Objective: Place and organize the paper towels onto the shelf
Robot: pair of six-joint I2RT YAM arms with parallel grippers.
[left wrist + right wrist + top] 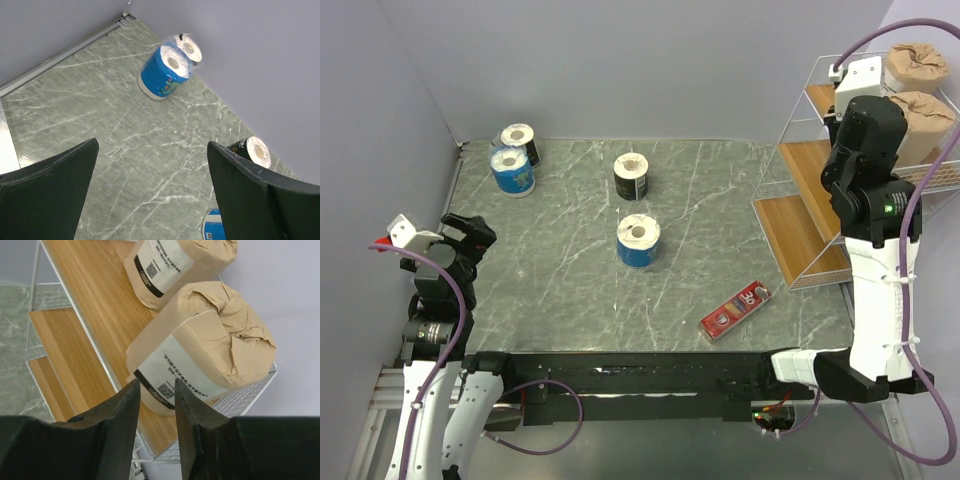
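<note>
The white wire shelf (800,235) with wooden tiers stands at the right. Two brown rolls lie on its top tier, one at the back (917,65) and one nearer (930,118). In the right wrist view my right gripper (156,387) hovers just short of the nearer brown roll (210,355), its jaws a narrow gap apart and empty. On the table stand a blue roll (511,170) beside a black roll (520,143) at the far left, a black roll (631,176) and a blue roll (638,241) in the middle. My left gripper (470,232) is wide open and empty at the left edge.
A flat red box (736,309) lies near the shelf's front corner. Grey walls close the back and left. The shelf's two lower tiers (60,340) hold nothing. The left wrist view shows the far-left pair of rolls (162,80) ahead of the open gripper (152,145).
</note>
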